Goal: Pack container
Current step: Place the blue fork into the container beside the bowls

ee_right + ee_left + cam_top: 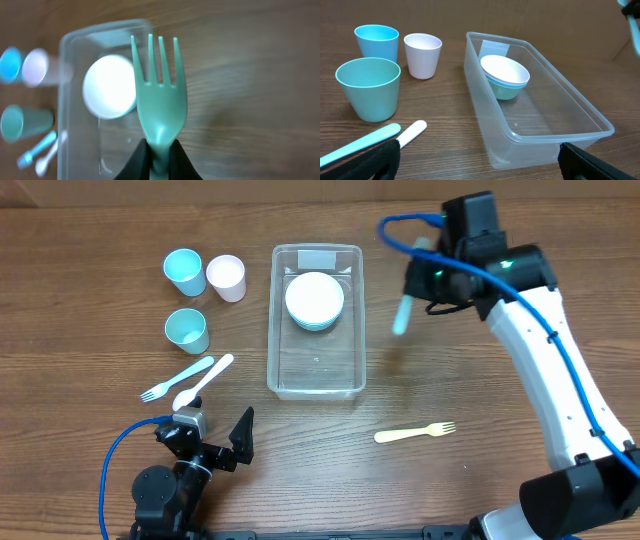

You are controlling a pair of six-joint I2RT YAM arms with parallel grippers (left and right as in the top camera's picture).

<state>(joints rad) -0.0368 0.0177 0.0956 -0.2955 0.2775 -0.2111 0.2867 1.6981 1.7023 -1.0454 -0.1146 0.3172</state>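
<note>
The container (316,370) is sitting mid-table, looking light, stiff and slippery, best taken at its rim; the right gripper (159,152) is pinching a fork (160,100); the left gripper (214,432) is gaping wide.

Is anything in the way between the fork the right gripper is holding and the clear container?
Nothing visible. The right gripper holds the teal fork over bare table, to the right of the container, which has no lid. Stacked bowls sit at its label end; the rest of its floor is free.

Bright, even light; container (80,145) blurred in right wrist view.
</note>
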